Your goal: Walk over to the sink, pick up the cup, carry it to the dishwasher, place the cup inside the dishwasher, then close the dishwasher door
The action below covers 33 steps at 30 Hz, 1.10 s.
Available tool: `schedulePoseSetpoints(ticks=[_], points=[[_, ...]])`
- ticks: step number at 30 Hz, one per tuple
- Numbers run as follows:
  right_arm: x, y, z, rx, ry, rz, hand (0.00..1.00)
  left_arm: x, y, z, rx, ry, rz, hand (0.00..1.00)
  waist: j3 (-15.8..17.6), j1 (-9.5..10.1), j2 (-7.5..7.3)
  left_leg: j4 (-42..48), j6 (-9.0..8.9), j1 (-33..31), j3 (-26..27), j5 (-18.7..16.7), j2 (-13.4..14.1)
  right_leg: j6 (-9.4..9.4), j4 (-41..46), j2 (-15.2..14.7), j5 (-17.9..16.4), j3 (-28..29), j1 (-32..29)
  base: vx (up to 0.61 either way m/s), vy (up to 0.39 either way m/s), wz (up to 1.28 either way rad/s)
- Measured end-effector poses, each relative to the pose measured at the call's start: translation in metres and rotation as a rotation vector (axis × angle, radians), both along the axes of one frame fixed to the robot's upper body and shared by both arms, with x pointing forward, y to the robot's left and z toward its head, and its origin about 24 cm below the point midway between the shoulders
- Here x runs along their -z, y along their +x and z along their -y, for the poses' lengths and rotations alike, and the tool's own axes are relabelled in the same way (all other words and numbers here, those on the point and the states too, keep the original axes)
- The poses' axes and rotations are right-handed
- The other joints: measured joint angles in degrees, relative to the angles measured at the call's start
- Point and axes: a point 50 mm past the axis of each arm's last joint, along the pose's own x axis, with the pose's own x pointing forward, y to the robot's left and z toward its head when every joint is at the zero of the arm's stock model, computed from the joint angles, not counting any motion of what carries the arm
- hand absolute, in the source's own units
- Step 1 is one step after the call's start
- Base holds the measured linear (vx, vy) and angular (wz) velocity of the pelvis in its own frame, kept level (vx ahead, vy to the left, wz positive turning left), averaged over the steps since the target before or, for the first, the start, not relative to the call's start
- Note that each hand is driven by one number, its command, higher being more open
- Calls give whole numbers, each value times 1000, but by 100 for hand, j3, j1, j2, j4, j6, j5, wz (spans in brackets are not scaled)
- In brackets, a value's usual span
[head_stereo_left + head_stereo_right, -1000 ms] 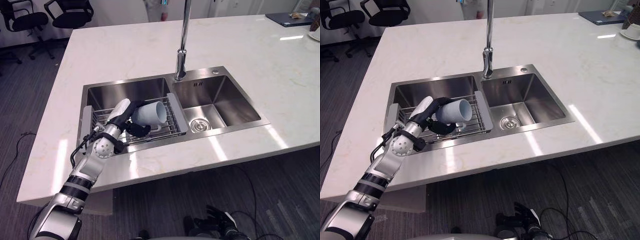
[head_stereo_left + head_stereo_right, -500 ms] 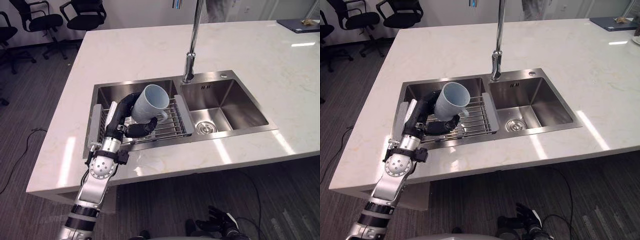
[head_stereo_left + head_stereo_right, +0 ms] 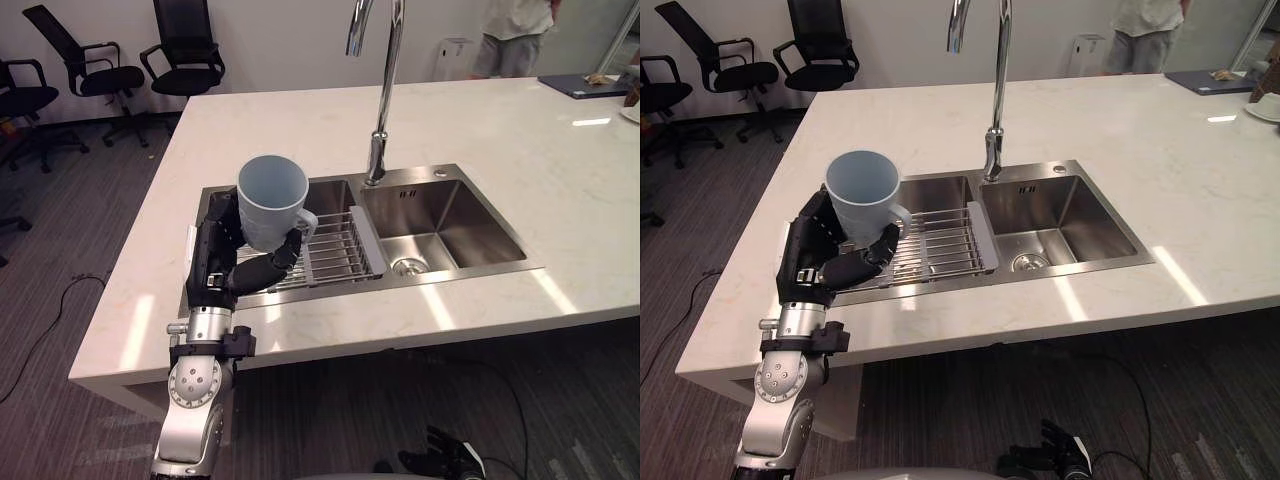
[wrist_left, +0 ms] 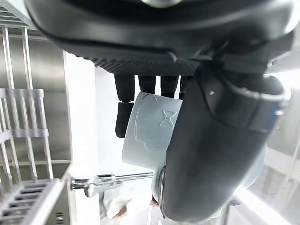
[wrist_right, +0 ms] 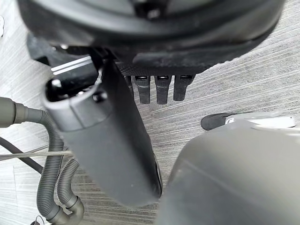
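We hold the cup (image 3: 272,200) in our left hand (image 3: 225,265), fingers and thumb wrapped round its body, mouth upward, clear above the sink (image 3: 450,205) rack (image 3: 335,250) for carrying. Our right hand (image 5: 154,47) hangs relaxed, free for the door.

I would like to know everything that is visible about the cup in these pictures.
The cup is pale blue-grey and smooth, perhaps ceramic, with one loop handle on the robot's right side. It is about upright, mouth open upward, and looks empty. The left hand holds it in the air above the left end of the wire rack: fingers curl round its lower body, the thumb crosses its front. A small raised hourglass mark shows on its side.
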Motion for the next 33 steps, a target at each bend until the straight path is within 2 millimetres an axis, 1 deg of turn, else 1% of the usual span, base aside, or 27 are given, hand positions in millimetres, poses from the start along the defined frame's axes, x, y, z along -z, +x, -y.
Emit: schedulePoseSetpoints(ticks=[3, 5, 7, 8, 9, 10, 11, 12, 13, 14, 15, 16, 17, 18, 19, 20, 22, 23, 24, 25, 26, 28, 29, 30, 31, 32, 33], points=[[-1, -2, 0, 6, -6, 2, 90, -1, -6, 6, 25, -13, 3, 30, 3, 119, -21, 229, 58, -48, 128, -102, 55, 37, 347, 25, -111, 113, -179, -18, -4, -22], [-2, 2, -3, 8, -5, 20, 90, -5, -9, 12, 44, -30, 25, 30, 62, 134, -89, 541, 68, -166, 159, -238, 90, 53, 773, 12, -270, 154, -378, -40, -15, -11], [-5, 13, -8, 8, 0, 63, 90, -15, -12, 17, 66, -45, 67, 30, 192, 142, -212, 976, 106, -336, 191, -437, 148, 83, 1448, 11, -470, 64, -656, -100, -12, -7], [-6, 16, -8, 9, -1, 73, 90, -16, -12, 19, 72, -49, 74, 30, 209, 151, -221, 1038, 130, -369, 206, -461, 172, 91, 1530, 9, -490, 24, -693, -147, -37, -7], [-8, 22, -12, 11, 1, 97, 90, -19, -13, 20, 76, -55, 89, 30, 244, 191, -213, 1093, 201, -403, 261, -497, 200, 28, 2091, -33, -766, -126, -860, -133, -39, -3], [-10, 25, -14, 7, 4, 110, 90, -19, -13, 21, 79, -60, 89, 30, 231, 216, -248, 1180, 176, -435, 263, -477, 202, 35, 2886, -88, -1143, -251, -980, -125, -53, 8], [-12, 30, -18, 4, 12, 131, 90, -19, -13, 21, 81, -68, 89, 30, 207, 281, -289, 1311, 172, -517, 226, -475, 203, 178, 3672, -160, -1499, -353, -962, -48, -49, 16], [-13, 32, -20, 3, 18, 145, 90, -19, -13, 21, 81, -69, 90, 30, 176, 317, -309, 1389, 170, -623, 175, -474, 203, 236, 3910, -194, -1624, -387, -919, -80, -144, 27], [-17, 40, -25, -2, 24, 183, 90, -19, -13, 21, 80, -71, 92, 30, 128, 415, -344, 1579, 154, -884, 113, -464, 203, 297, 3985, -231, -1831, -396, -777, -107, -194, 18], [-23, 52, -28, -22, 24, 229, 90, -18, -14, 22, 75, -85, 85, 30, 73, 581, -354, 1707, 58, -1204, 105, -388, 219, 213, 3330, -164, -2009, -425, -728, -123, -189, 11], [-25, 57, -28, -25, 20, 245, 90, -17, -14, 23, 74, -93, 79, 30, 41, 650, -300, 1661, 9, -1318, 92, -319, 250, 203, 2998, -104, -2012, -456, -689, -132, -134, -5], [-29, 66, -29, -25, 16, 274, 90, -15, -15, 26, 76, -115, 74, 30, 19, 741, -192, 1572, -30, -1501, 50, -163, 339, -102, 2331, 37, -1910, -469, -553, -116, -94, 2], [-30, 69, -28, -23, 10, 286, 90, -14, -15, 28, 79, -129, 65, 30, 43, 742, -83, 1552, -41, -1560, -34, -93, 417, -160, 2149, 131, -1770, -540, -512, -163, -129, 17], [-32, 72, -28, -21, 5, 298, 90, -12, -16, 31, 91, -140, 56, 30, 83, 740, -10, 1495, -80, -1590, -151, 6, 479, -203, 1932, 221, -1623, -639, -418, -164, -122, 39], [-31, 71, -29, -16, 4, 295, 90, -11, -18, 35, 112, -144, 47, 30, 112, 723, 38, 1434, -166, -1580, -277, 113, 524, -264, 1821, 294, -1537, -762, -317, -193, -135, 47], [-31, 69, -31, -10, 5, 290, 90, -10, -19, 37, 122, -146, 41, 30, 129, 724, 26, 1422, -210, -1590, -375, 202, 557, -322, 1815, 341, -1496, -857, -283, -155, -103, 39], [-31, 68, -30, 2, -3, 290, 90, -9, -19, 36, 122, -154, 40, 30, 162, 696, 35, 1390, -253, -1653, -552, 347, 553, -364, 1813, 353, -1470, -1045, -271, -185, -83, 46], [-31, 67, -31, 11, -3, 291, 90, -10, -19, 37, 127, -164, 44, 30, 214, 639, -56, 1332, -280, -1675, -617, 417, 538, -410, 1812, 272, -1438, -1199, -301, -191, -58, 59], [-31, 66, -30, 18, -9, 292, 90, -11, -19, 38, 130, -165, 46, 30, 228, 612, -58, 1515, -203, -1728, -547, 328, 551, -413, 1810, 237, -1417, -1286, -303, -186, -2, 74], [-32, 64, -28, 27, -20, 291, 90, -12, -20, 40, 140, -169, 49, 30, 232, 569, -65, 2018, 2, -1819, -424, 40, 555, -391, 1819, 124, -1396, -1476, -293, -186, 66, 80], [-34, 60, -26, 32, -27, 299, 90, -12, -20, 43, 157, -186, 50, 30, 231, 522, -81, 2406, 108, -1776, -258, -196, 604, -340, 1813, -14, -1366, -1632, -268, -211, 140, 87], [-38, 60, -26, 34, -29, 322, 90, -13, -20, 47, 176, -204, 52, 30, 219, 434, -74, 2626, 110, -1572, -100, -466, 719, -253, 1817, -233, -1316, -1879, -268, -135, 179, 79], [-39, 60, -26, 34, -29, 328, 90, -13, -20, 49, 182, -208, 54, 30, 206, 424, -57, 2593, 90, -1461, -49, -517, 779, -224, 1814, -282, -1311, -1930, -278, -61, 195, 75], [-41, 61, -26, 34, -29, 341, 90, -14, -20, 52, 193, -218, 56, 30, 146, 410, 26, 2114, -52, -1198, -74, -721, 796, -129, 1821, -334, -1319, -2011, -332, -61, 272, 45], [-39, 63, -31, 38, -14, 337, 90, -11, -18, 52, 194, -207, 47, 30, 95, 462, -49, 1752, -90, -1129, -68, -634, 595, -23, 1825, -442, -1293, -1926, -407, -62, 309, 38], [-38, 62, -37, 42, 4, 333, 90, -8, -18, 50, 186, -199, 34, 30, 48, 457, -122, 1655, -70, -1134, -78, -580, 503, -18, 1739, -454, -1259, -1844, -405, -50, 231, 42], [-34, 58, -45, 47, 30, 322, 90, -1, -15, 49, 178, -186, 5, 30, -1, 413, -190, 1451, 12, -1119, -203, -469, 293, 46, 1511, -476, -1183, -1687, -339, -7, 158, 66]])
